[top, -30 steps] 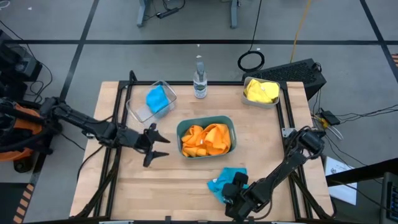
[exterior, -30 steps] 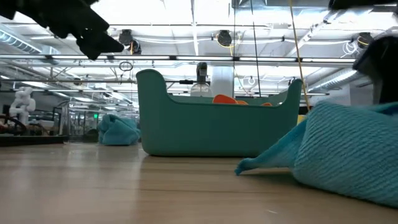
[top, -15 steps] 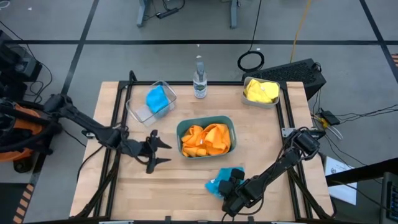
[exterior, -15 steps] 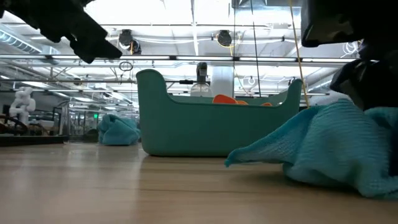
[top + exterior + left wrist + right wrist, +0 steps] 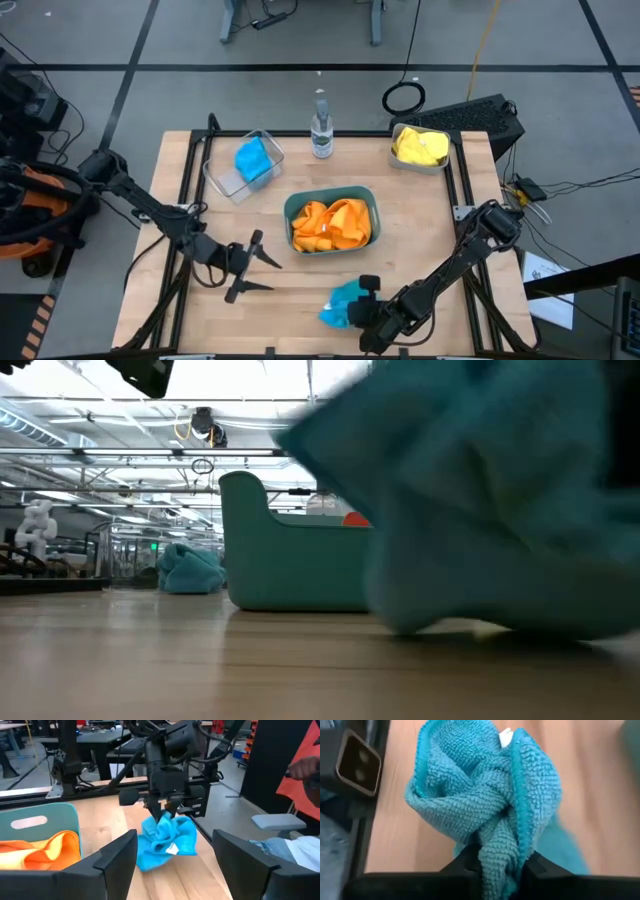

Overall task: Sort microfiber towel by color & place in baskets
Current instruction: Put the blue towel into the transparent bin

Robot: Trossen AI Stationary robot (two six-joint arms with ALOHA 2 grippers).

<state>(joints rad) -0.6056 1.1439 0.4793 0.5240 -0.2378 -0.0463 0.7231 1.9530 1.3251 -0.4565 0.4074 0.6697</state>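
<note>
Towel of blue microfiber (image 5: pixel 340 305), bunched into a loose knot, hangs from the right claw (image 5: pixel 362 303) near the front edge of the wooden table (image 5: pixel 300 280), just in front of the teal basket (image 5: pixel 331 221). The right claw's two dark fingers (image 5: pixel 462 865) are clamped together on a fold of the cloth, and a small white tag (image 5: pixel 505 737) pokes out of the top of the bundle. Seen from the left wrist, the towel's lower folds rest on or just above the table, though which cannot be told. At table height the same cloth fills most of the right side as a large blur.

The teal basket sits at the table's middle and holds crumpled orange towels (image 5: pixel 331 224). Behind it to the left, the clear basket (image 5: pixel 243 164) holds a second blue towel (image 5: pixel 253 159). Behind it to the right, the pale grey basket (image 5: pixel 420 149) holds a yellow towel (image 5: pixel 419 147). A clear bottle (image 5: pixel 320 127) stands upright at the back edge, between those two rear baskets.

The left claw (image 5: pixel 248 275) hovers above the table left of the teal basket, its fingers spread apart and holding nothing, pointing toward the towel.

A person's hand and orange sleeve (image 5: pixel 310 775) show beyond the table's edge in the left wrist view.
</note>
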